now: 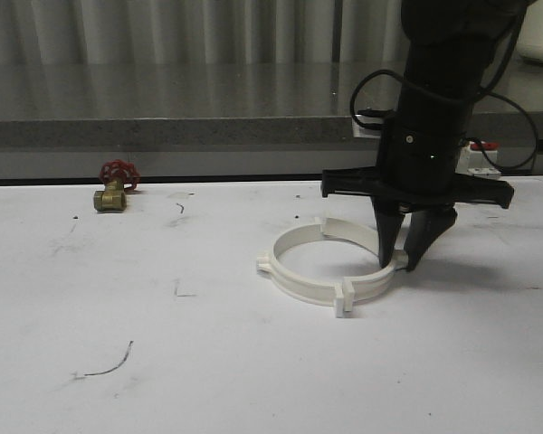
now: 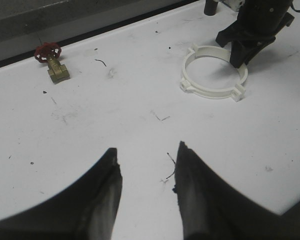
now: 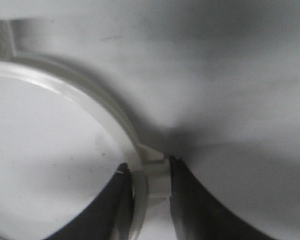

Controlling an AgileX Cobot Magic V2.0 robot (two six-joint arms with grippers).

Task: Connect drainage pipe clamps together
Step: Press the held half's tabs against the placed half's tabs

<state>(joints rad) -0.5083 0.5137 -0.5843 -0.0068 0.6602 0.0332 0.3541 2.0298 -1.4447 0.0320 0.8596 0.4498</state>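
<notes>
The two off-white drainage pipe clamps (image 1: pixel 299 285) lie on the white table as one ring right of centre, with small square tabs sticking out around it. My right gripper (image 1: pixel 399 264) points straight down at the ring's right side. In the right wrist view its fingertips (image 3: pixel 149 165) straddle the band (image 3: pixel 65 80), one inside the ring and one against an outer tab (image 3: pixel 157 176), shut on it. The left wrist view shows the ring (image 2: pixel 210 92) far off under the right gripper (image 2: pixel 238 62). My left gripper (image 2: pixel 147 148) hangs open over bare table with nothing between its fingers.
A brass valve with a red handwheel (image 1: pixel 116 188) sits at the table's back left. A white boxy breaker with a red top (image 1: pixel 482 158) stands behind the right arm. A grey ledge (image 1: pixel 163 131) runs along the back. Pen marks dot the tabletop.
</notes>
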